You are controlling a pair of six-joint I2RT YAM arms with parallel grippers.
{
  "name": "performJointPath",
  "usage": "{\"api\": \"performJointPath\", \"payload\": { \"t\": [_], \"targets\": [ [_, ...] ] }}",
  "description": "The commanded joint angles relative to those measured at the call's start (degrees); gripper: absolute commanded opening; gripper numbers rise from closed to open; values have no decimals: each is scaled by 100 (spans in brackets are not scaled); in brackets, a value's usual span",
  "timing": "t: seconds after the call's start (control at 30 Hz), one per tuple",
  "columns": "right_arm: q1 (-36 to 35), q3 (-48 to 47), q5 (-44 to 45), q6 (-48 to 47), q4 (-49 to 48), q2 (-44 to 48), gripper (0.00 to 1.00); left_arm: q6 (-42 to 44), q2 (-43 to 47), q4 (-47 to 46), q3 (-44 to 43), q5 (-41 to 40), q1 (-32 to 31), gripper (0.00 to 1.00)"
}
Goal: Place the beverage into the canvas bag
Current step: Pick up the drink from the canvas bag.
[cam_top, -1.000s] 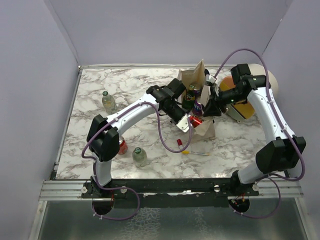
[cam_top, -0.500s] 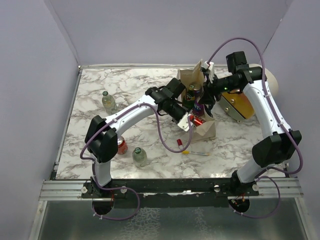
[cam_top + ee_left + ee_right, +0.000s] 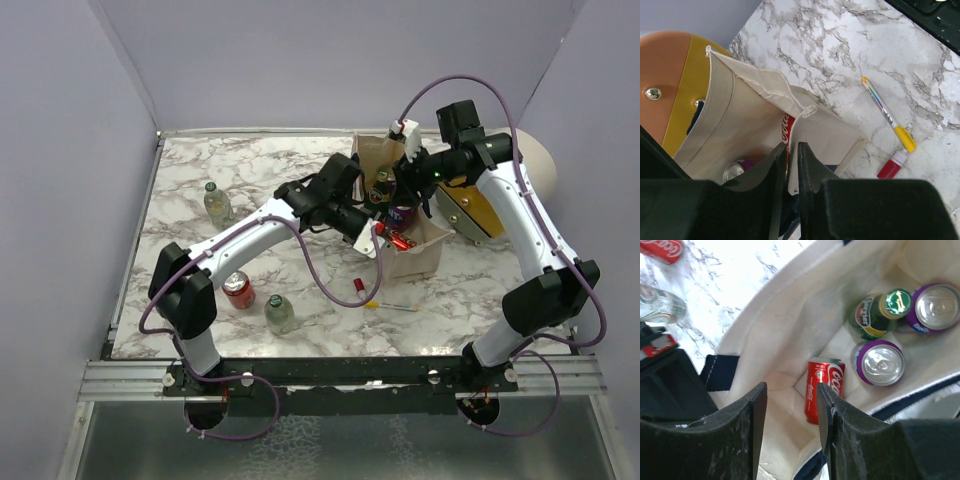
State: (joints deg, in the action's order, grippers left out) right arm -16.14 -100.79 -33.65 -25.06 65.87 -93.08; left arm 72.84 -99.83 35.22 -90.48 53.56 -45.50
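Nearest, a loose red can (image 3: pixel 238 289) and a small glass bottle (image 3: pixel 279 313) are resting on the marble surface (image 3: pixel 270 165), well apart from the bag. A yellow-tipped pen (image 3: pixel 887 114) is lying closer to it.

Further in, the left hand (image 3: pixel 791 148) is sitting at the near rim of the canvas bag (image 3: pixel 750 120). Its jaws are parted by only a thin slit, with the cloth edge running into it. Whether it is pinching the cloth I cannot tell.

The bag is standing upright and gaping open, beige with a dark navy handle. Inside, a red cola can (image 3: pixel 822 390) is lying on its side on the bottom, held by neither hand. Just beside it, two purple cans (image 3: pixel 882 362) and a green bottle (image 3: pixel 880 310) are standing upright.

The right hand (image 3: pixel 791 390) is hovering over the bag's mouth, its jaws standing apart with nothing between them.

Just beyond the bag, an orange and cream container (image 3: pixel 480 205) is lying on the surface.
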Motion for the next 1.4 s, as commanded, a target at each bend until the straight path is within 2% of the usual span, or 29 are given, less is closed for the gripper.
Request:
{"api": "performJointPath", "payload": {
  "t": [0.0,0.23,0.37,0.63,0.77,1.03,1.13,1.37],
  "targets": [
    [-42,-338,719,305,-122,-64,45,-371,482,-399,246,76,-41,21],
    [-219,-533,1149,11,126,-268,50,-1364,826,-1286,504,-154,-46,38],
    [-283,-431,1273,-206,168,-363,56,-1669,1101,-1468,674,-385,-42,47],
    [-282,-195,1804,-681,462,-429,59,-1847,1652,-1379,1051,-991,-2,49],
    [-290,121,1936,-900,747,-332,69,-2062,1860,-1595,1256,-1258,86,51],
    [-317,359,1969,-709,944,-378,81,-2416,2183,-1970,1783,-1488,383,56],
    [-412,826,1833,-560,623,-207,88,-2507,2258,-2046,1903,-1457,456,57],
    [-580,2001,1826,-162,-429,186,90,-2702,2406,-2061,1995,-1303,597,57]
  ]
}}
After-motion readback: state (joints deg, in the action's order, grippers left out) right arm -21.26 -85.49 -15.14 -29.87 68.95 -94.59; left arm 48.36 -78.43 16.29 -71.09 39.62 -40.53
